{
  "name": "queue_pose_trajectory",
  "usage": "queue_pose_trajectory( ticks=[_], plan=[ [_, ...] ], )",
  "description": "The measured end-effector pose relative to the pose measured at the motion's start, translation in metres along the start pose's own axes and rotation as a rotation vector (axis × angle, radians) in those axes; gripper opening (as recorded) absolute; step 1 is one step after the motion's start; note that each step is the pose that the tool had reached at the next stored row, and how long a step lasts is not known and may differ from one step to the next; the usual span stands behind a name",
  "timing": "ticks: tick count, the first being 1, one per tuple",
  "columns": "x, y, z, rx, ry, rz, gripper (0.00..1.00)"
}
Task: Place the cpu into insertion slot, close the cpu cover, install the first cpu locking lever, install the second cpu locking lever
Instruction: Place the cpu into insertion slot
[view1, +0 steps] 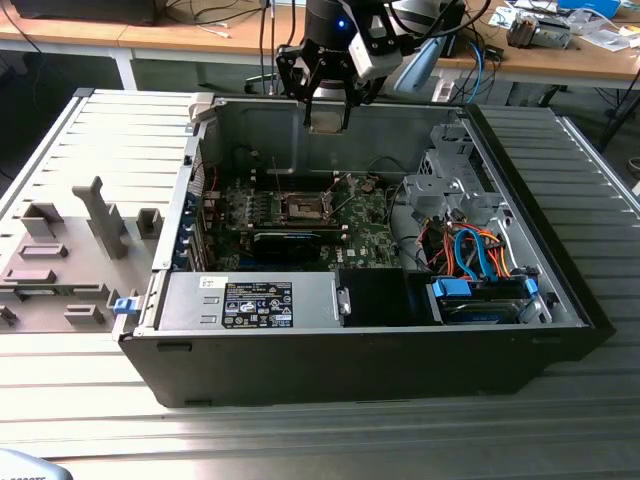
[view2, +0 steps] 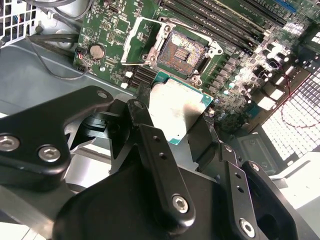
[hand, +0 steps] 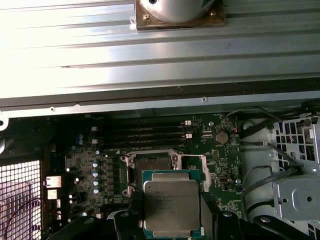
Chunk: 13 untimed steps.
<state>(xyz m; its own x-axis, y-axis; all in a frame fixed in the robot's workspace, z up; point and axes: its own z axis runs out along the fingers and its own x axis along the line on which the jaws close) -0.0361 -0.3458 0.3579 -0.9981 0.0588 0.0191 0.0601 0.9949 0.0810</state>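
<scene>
A grey metal bench (view1: 300, 440) holds a big black computer case (view1: 350, 370) with its side open; the robot arm (view1: 335, 30) hangs over the far wall of the case. A green board (view1: 370, 235) lies flat on the bottom of the case; near its middle sits the insertion slot (view1: 303, 207), a small square with a dark middle and a shiny rim. In the second wrist view the insertion slot (view2: 184, 51) looks empty; the cpu cover (view2: 131, 40) is swung up to one side of it, so the way in is open.

The jaws are closed on the cpu (hand: 171, 205); they pinch it by two opposite edges and hold nothing else. The cpu is up in the air, well above the board and apart from the insertion slot (hand: 152, 164); I cannot tell if it is right over it.

The step in hand looks like the first one, putting the cpu in the insertion slot; none of it is done yet. To do it well, I think the cpu must be kept flat, not tipped; its corners must match the corners of the insertion slot before it goes low; the way down should be straight and slow, with no sliding sideways, because the tiny pins likely bend easily. The grip should be firm but not hard; the cpu is thin and could slip or tilt. The cpu should not bump the cpu cover.
</scene>
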Motion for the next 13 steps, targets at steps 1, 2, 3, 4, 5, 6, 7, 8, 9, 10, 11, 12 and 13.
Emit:
queue_pose_trajectory(
  ticks=[1,2,3,4,5,6,7,8,9,10,11,12,13],
  plan=[
    [0.0,0.0,0.0,0.0,0.0,0.0,0.54],
    [0.0,0.0,0.0,0.0,-0.0001,0.001,0.54],
    [0.0,0.0,0.0,0.0,-0.0001,0.002,0.54],
    [0.0,0.0,0.0,0.0,-0.0002,0.002,0.54],
    [0.0,0.0,0.0,0.0,-0.0003,0.004,0.54],
    [0.0,0.0,0.0,-0.0001,-0.0005,0.006,0.54],
    [0.0,0.0,0.0,-0.0001,-0.0005,0.006,0.54],
    [0.0,0.0,0.0,-0.0001,-0.0005,0.006,0.54],
    [0.0,0.0,0.0,-0.0001,-0.0005,0.007,0.54],
    [0.0,0.0,0.0,0.0,-0.0006,0.007,0.54],
    [0.0,0.0,0.0,-0.0002,-0.0007,0.009,0.54],
    [0.0,0.0,0.0,-0.0002,-0.0009,0.011,0.54],
    [0.0,0.0,0.0,-0.0002,-0.0009,0.011,0.54]
  ],
)
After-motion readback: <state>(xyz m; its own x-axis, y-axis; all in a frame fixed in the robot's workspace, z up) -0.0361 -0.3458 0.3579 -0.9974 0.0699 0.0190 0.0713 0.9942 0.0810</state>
